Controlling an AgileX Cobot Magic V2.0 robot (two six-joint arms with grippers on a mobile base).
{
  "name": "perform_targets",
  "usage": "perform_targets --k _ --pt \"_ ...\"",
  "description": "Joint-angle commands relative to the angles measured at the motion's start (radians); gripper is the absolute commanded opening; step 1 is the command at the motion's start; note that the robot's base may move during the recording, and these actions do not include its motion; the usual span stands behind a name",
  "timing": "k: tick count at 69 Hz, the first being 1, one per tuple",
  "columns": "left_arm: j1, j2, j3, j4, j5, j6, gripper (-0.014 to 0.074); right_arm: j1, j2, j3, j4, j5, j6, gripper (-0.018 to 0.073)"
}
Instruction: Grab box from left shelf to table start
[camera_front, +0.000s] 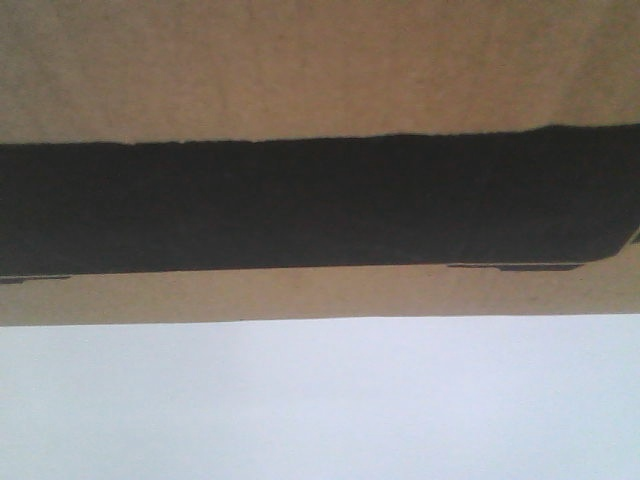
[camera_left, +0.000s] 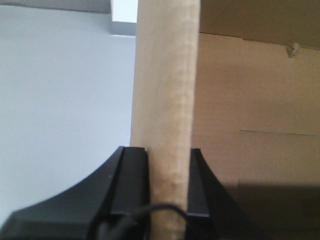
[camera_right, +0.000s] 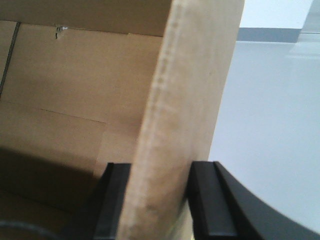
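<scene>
The box (camera_front: 320, 70) fills the upper front view, brown cardboard with a broad black printed band (camera_front: 320, 205). Below its lower edge the pale floor shows; whether the box rests on anything I cannot tell. My left gripper (camera_left: 167, 150) is shut on the box's upright left wall (camera_left: 167, 75), one black finger on each side. My right gripper (camera_right: 160, 165) is shut on the right wall (camera_right: 195, 75) the same way. Both wrist views look into the box's brown, empty-looking inside. The left shelf is out of view.
Pale floor lies outside the box on the left (camera_left: 60, 90) and on the right (camera_right: 270, 110). A grey strip (camera_left: 122, 27) marks the foot of the white wall, and the same grey strip (camera_right: 270, 34) appears on the right.
</scene>
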Motion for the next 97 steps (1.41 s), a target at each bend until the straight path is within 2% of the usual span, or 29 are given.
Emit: perform_targets --k 1,97 --pt "-0.007 0.002 -0.041 -0.070 -0.197 -0.031 -0.0104 0.003 0.002 -0.032 0.002 -0.101 -0.023 0.0069" --pt "-0.007 0.002 -0.041 -0.071 -0.197 -0.031 -0.0104 0.003 0.004 -0.032 0.002 -0.102 -0.023 0.0069"
